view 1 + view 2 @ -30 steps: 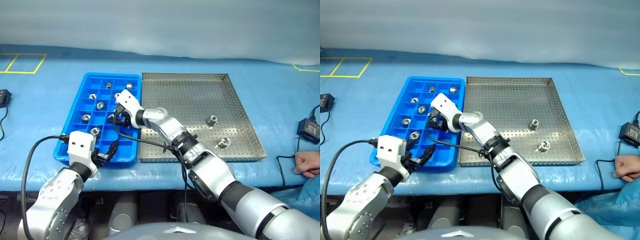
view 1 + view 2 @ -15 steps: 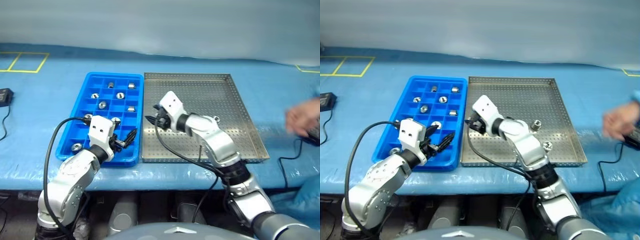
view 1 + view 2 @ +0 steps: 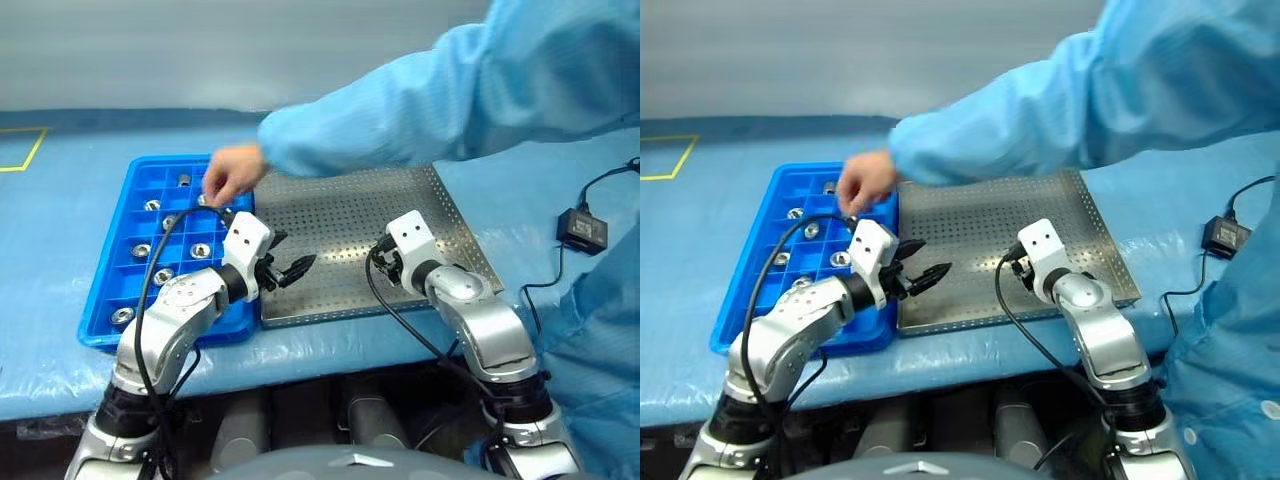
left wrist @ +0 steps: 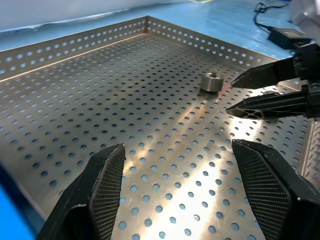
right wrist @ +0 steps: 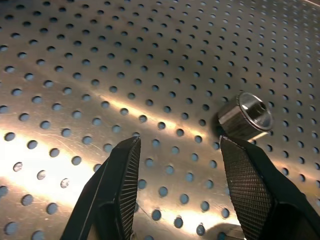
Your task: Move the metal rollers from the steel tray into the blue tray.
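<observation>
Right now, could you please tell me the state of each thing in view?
left gripper: open, empty, over the steel tray.
right gripper: open, empty, beside a metal roller.
metal roller: standing on its end.
blue tray: several compartments filled.
person's hand: over the blue tray.

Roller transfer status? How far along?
Mostly done: several rollers sit in the blue tray. Nothing held: right hand open beside one roller on the steel tray; left hand open, empty. At least that roller remains. A person's hand reaches over the blue tray.
</observation>
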